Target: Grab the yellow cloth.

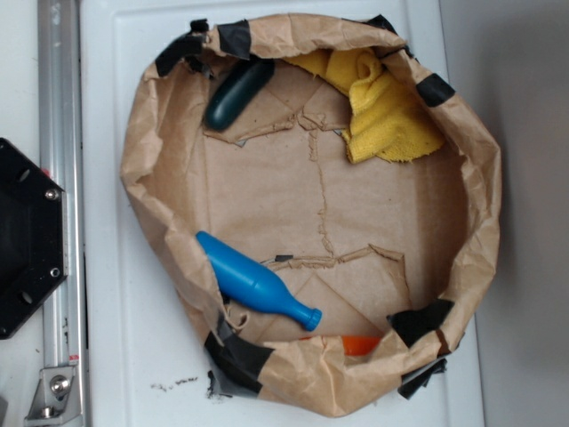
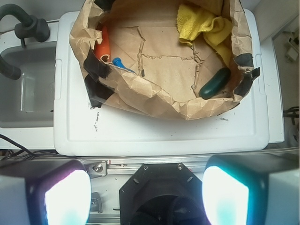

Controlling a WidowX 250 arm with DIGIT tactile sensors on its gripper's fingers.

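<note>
The yellow cloth (image 1: 380,105) lies crumpled inside the rolled-down brown paper bag (image 1: 142,169), against its upper right wall. In the wrist view the cloth (image 2: 201,24) sits at the bag's far right. My gripper (image 2: 146,197) is open, its two fingers (image 2: 68,199) wide apart with nothing between them. It hovers high over the black robot base (image 2: 159,194), well short of the bag. The gripper is out of the exterior view.
In the bag lie a blue bottle (image 1: 253,283), a dark green object (image 1: 238,92) and an orange thing (image 1: 360,344) under the bag's rim. The bag (image 2: 154,96) stands on a white lid (image 2: 159,133). A metal rail (image 1: 60,205) and the black base (image 1: 27,236) are at the left.
</note>
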